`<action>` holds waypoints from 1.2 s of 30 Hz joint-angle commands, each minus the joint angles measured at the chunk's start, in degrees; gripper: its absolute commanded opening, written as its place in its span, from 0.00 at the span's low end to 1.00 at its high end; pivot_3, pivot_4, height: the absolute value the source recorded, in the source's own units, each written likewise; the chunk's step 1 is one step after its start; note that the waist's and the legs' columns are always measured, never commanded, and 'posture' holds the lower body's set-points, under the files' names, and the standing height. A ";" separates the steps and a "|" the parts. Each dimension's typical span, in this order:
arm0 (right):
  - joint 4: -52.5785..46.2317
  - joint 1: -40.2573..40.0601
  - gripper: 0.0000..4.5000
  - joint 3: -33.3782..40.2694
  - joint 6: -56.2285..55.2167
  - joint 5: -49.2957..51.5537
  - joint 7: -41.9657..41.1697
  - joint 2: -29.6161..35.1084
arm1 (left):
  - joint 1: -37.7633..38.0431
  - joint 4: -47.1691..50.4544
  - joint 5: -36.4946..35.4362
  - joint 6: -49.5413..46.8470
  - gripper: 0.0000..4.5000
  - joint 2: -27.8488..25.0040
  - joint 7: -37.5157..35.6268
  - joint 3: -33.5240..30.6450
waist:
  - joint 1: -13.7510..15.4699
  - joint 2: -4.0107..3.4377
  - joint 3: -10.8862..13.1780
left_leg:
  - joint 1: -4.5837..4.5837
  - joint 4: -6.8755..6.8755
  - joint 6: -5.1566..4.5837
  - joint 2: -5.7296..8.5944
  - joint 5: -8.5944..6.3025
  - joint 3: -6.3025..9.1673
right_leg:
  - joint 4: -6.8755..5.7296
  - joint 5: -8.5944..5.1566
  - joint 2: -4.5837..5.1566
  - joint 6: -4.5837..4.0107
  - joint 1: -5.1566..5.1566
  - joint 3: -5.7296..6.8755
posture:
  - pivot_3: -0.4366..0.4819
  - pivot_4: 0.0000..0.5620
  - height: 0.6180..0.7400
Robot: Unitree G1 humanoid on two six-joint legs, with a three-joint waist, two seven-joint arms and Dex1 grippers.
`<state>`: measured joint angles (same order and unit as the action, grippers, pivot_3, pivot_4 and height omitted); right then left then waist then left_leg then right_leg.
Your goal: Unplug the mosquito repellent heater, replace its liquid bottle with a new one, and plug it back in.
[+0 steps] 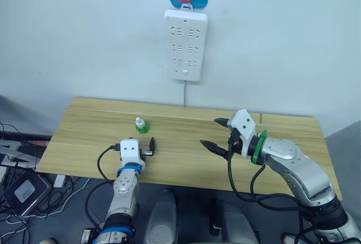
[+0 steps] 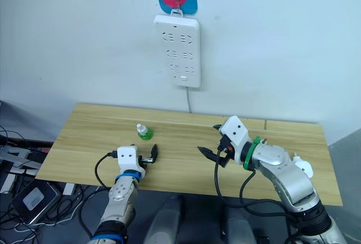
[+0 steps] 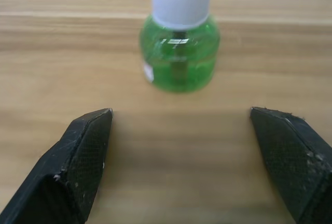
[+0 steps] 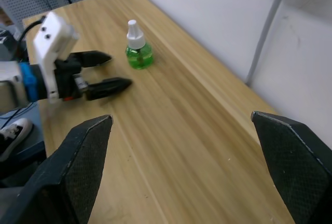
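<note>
One new one (image 3: pixel 179 53) — just ahead of left claw (image 3: pixel 181 167).

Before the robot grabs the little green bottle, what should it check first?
1. New bottle standing upright on the table: ok.
2. White cap on it: ok.
3. Left gripper open: ok.
4. Left gripper lined up, bottle just ahead of its fingers, not yet between them: ok.
5. Right gripper open and apart from the bottle: ok.
6. Heater in the power strip: not ok, nothing plugged there.
</note>
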<state>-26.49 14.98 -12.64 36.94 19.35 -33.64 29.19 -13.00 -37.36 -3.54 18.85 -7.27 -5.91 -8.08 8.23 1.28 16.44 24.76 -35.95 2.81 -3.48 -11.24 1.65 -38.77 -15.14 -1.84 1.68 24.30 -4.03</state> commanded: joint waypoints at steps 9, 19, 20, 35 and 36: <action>-6.38 -0.10 0.99 2.32 3.53 1.10 0.71 -0.08 | -9.20 -16.41 0.98 6.55 1.00 -2.77 2.62 -1.06 | -0.18 0.00 -0.01 | 0.00 0.00 0.03 0.00 -0.01 -0.04 | 0.02 0.02 -0.02 0.04 0.00 -0.01 | 0.80 0.50 1.00; -6.32 0.21 1.00 2.88 4.31 0.80 1.99 -1.21 | -10.43 -18.54 0.43 8.62 0.66 -2.80 0.41 -1.25 | -0.43 0.01 -0.01 | 0.00 0.00 0.05 0.00 -0.02 -0.04 | 0.04 0.03 -0.02 0.06 0.00 0.00 | 0.81 0.48 1.00; -6.13 0.18 1.00 3.10 4.22 0.90 2.02 -1.43 | -10.62 -18.46 0.68 8.64 0.59 -2.89 0.35 -1.07 | -0.43 0.01 -0.01 | 0.00 0.00 0.05 0.00 -0.02 -0.04 | 0.03 0.03 -0.02 0.06 0.00 0.01 | 0.81 0.48 1.00; -2.07 0.43 1.00 4.55 0.19 2.43 -7.31 3.44 | -7.92 12.77 -4.64 -1.90 0.48 -9.99 -42.88 17.87 | -0.41 0.01 -0.01 | 0.09 0.11 0.15 0.00 -0.05 -0.04 | 0.19 0.04 -0.02 0.05 0.02 0.03 | 0.81 0.47 1.00; -1.35 0.91 1.00 3.66 -0.50 1.96 -7.24 2.65 | -9.01 14.43 -5.39 -3.80 0.48 -10.56 -46.03 18.94 | -0.46 0.01 -0.01 | 0.09 0.09 0.14 -0.03 -0.05 -0.03 | 0.18 0.04 -0.06 0.05 0.03 0.04 | 0.80 0.46 1.00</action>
<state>-27.63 15.31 -7.97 38.29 21.42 -40.00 32.54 -21.03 -27.16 -6.77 16.93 -17.00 -46.45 9.42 7.77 1.29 16.43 24.84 -35.85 2.94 -3.53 -11.30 1.64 -38.59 -15.10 -1.94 1.73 24.33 -3.99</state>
